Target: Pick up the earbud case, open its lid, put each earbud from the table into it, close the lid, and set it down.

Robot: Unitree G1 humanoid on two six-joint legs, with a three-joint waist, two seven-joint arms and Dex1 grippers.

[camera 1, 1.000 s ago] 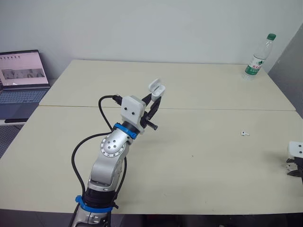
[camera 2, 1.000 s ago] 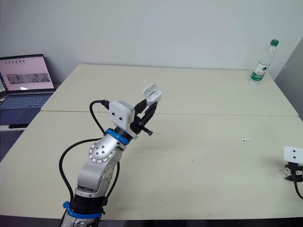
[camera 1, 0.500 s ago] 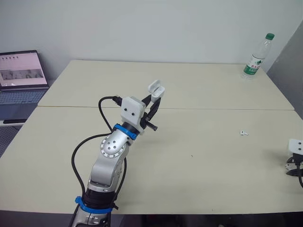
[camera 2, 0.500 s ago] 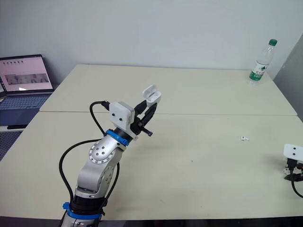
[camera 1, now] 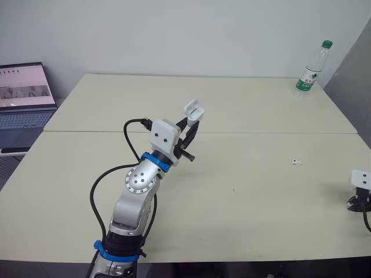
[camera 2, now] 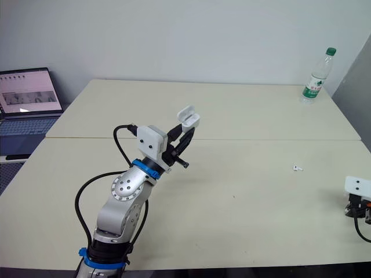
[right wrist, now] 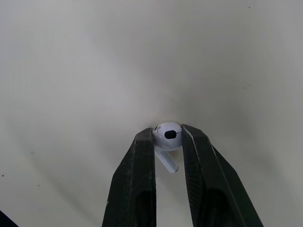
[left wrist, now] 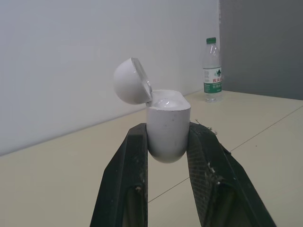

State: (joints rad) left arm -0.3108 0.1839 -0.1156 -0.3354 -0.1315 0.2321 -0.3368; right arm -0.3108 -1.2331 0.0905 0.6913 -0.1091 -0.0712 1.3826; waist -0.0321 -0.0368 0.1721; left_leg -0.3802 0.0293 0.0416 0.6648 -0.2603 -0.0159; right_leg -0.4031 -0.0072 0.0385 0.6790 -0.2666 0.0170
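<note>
Pale table [camera 1: 243, 220] of 2 tops, joined along a seam from left edge to right edge. Beyond the left edge, off the table, an open laptop [camera 1: 23, 95] with its screen lit. At the far right corner, upright, a clear water bottle [camera 1: 308, 70] with a green cap and label.

Over the seam, left of the table's middle and high above the surface: left gripper [camera 1: 189, 128], closed on the white earbud case [left wrist: 165, 127]. Pinched at its lower body between both black fingers [left wrist: 132, 161], upright, lid [left wrist: 130, 81] swung back on its hinge and standing open. Inside of the case too pale to read.

At the right edge, nearer the front corner, low over the surface: right gripper [right wrist: 168, 134], narrowed onto 1 white earbud [right wrist: 166, 142]. Head of it squeezed between the fingertips, stem pointing back toward the wrist. Touching the table or just above it: cannot tell.

Lying alone on the near top, toward the right edge and well apart from both grippers, the other earbud [camera 1: 297, 162].
</note>
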